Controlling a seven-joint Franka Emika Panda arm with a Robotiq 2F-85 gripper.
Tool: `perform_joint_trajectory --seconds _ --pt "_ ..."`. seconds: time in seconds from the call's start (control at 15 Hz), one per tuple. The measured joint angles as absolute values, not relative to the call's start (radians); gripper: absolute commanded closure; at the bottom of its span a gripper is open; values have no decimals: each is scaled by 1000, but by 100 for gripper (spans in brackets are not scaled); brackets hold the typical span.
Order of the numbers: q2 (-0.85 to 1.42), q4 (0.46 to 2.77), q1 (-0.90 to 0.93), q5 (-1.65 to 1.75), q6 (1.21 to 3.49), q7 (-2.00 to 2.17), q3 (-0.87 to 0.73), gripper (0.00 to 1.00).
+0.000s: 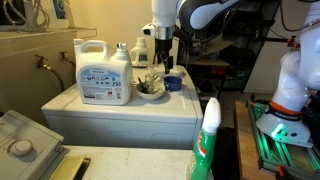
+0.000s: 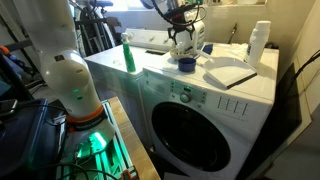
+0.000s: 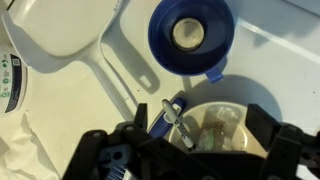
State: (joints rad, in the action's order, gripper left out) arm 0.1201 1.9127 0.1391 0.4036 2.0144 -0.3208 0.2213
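My gripper (image 3: 205,132) hangs open near a white bowl (image 3: 222,122) on top of a white washing machine (image 1: 120,106). A marker (image 3: 172,118) with a black cap leans over the bowl's left rim, close to my left finger; I cannot tell if it touches it. A blue cup (image 3: 190,35) stands just beyond the bowl. In the first exterior view the gripper (image 1: 160,62) (image 2: 181,40) is above the gap between the bowl (image 1: 151,89) and the blue cup (image 1: 173,83) (image 2: 186,65) beside it.
A large white detergent jug (image 1: 104,70) stands next to the bowl, and a dustpan's handle shows in the wrist view (image 3: 60,40). A white bottle (image 1: 140,52) stands behind. A folded white cloth (image 2: 228,72) lies on the washer. A green spray bottle (image 1: 208,140) (image 2: 128,55) stands at the washer's edge.
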Motion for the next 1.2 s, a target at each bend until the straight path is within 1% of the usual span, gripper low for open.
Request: perform_joint_trajectory --seconds 0.33,0.4,0.47,0.53,0.6,0.67,0.73,0.8,0.87,0.93,1.0,1.13,1.2 --pt "137 1914 146 407 2015 -427 217 0" --pt "146 1915 146 412 2015 -446 212 6" --pt "157 1915 145 417 2018 -460 206 14" --pt "168 1915 145 419 2027 -471 200 28" --pt "179 1914 145 419 2042 -480 196 29" --pt "189 1914 144 419 2060 -486 193 27" --pt "198 1913 144 419 2078 -494 193 35" --pt "206 1912 145 419 2097 -498 193 37" --pt "212 1912 146 419 2111 -500 193 34" --pt "217 1911 146 419 2123 -505 193 39" --pt "220 1911 146 419 2133 -511 193 36" --pt "225 1909 146 422 2137 -521 192 48" --pt "227 1909 146 423 2137 -527 192 58"
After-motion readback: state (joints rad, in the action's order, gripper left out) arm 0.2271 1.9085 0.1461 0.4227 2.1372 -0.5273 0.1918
